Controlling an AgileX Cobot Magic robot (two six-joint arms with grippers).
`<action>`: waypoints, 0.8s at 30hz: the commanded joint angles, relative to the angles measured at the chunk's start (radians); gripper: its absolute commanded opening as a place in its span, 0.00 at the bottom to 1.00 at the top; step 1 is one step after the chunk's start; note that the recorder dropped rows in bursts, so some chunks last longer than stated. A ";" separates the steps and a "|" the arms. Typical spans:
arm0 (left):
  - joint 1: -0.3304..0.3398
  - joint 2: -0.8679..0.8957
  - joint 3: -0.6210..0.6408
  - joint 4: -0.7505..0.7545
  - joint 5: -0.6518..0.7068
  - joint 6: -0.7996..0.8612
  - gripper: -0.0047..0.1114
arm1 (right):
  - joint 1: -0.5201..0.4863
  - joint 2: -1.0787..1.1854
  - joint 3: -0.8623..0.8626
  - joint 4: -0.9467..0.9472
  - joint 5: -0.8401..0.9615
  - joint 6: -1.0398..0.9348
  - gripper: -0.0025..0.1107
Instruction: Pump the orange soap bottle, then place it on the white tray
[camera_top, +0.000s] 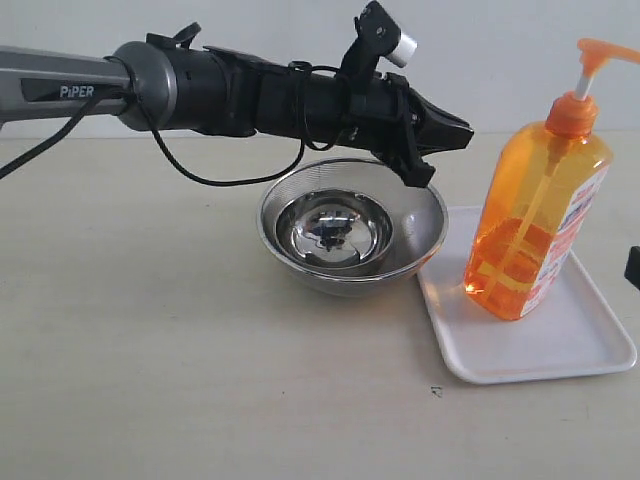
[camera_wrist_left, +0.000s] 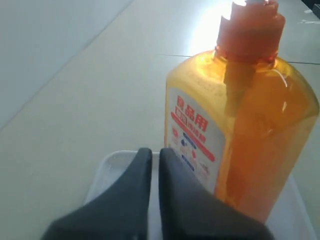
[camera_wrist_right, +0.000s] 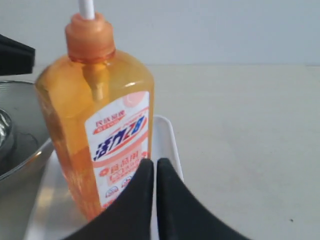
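Setting: pale beige table, plain white wall behind, even light.
Left gripper: comes in from the left on a long arm and hangs above the right rim of the steel bowl. Its jaws are pressed together with nothing in them, and it is near the bottle but apart from it.
Steel bowl: round and shiny, holding a smaller steel bowl. It sits just beside the tray's left edge (contact cannot be told).
White tray: flat on the table, right of the bowl.
Orange soap bottle: upright on the tray, toward its left side. The pump head is raised on its white stem, spout pointing right.
Right gripper: fingers closed together and empty, facing the label from close by without touching.
Step, as judged: the placing looks done. What remains is either backing clear or a pump stroke, if one is owed.
Doing it well: draw each arm back along its own line, away from the bottle, with no sideways sweep. For a pump, bring the closed jaws flat onto the head and press straight down the stem.
Risk: the bottle is tall on a narrow base, so an off-centre push could tip it toward the bowl.
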 joint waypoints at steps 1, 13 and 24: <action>0.006 0.000 -0.006 -0.021 0.029 0.008 0.08 | -0.002 0.115 -0.010 -0.033 0.081 0.052 0.02; 0.013 0.038 -0.006 -0.027 0.104 -0.012 0.08 | -0.002 0.215 -0.110 -0.033 0.121 0.003 0.02; 0.013 0.038 -0.006 -0.027 0.096 -0.003 0.08 | -0.047 0.215 -0.200 -0.033 0.125 -0.154 0.02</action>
